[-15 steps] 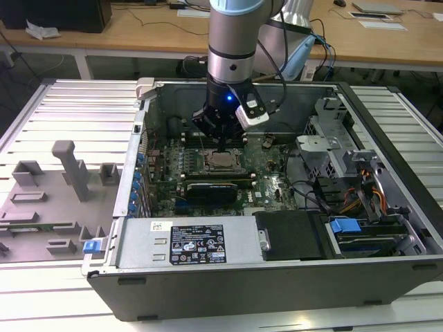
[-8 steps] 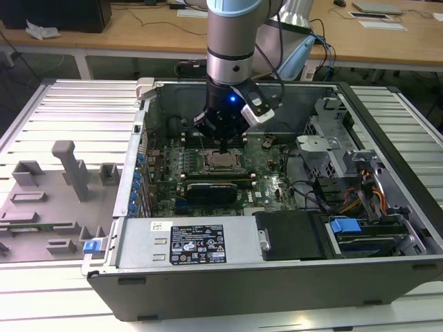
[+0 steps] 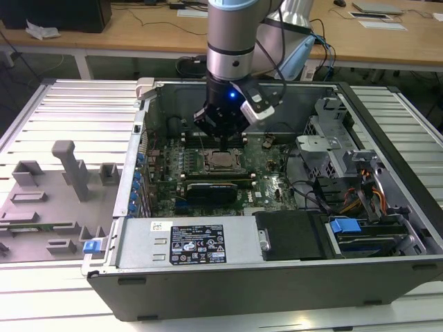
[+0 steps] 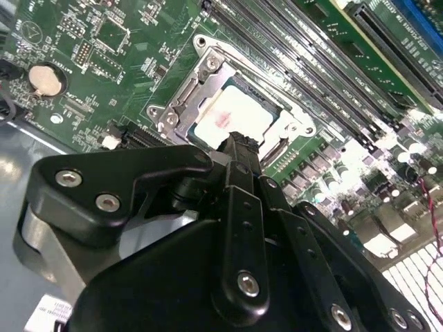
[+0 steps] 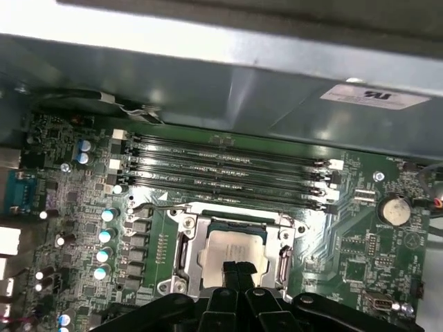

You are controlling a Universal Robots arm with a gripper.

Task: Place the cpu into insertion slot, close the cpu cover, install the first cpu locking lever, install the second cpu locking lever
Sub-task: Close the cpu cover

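While gripper point(image 5: 236, 271) hangs over cpu point(image 5: 223, 249), fingers point(image 5: 229, 275) pinched together, empty; memory slots point(image 5: 228, 169) just beside cpu cover point(image 5: 184, 254).

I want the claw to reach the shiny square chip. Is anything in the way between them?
No, nothing visible is in the way. The claw hangs right over the cpu, fingertips together. The cpu cover only frames the chip's edges; its window leaves the top bare.
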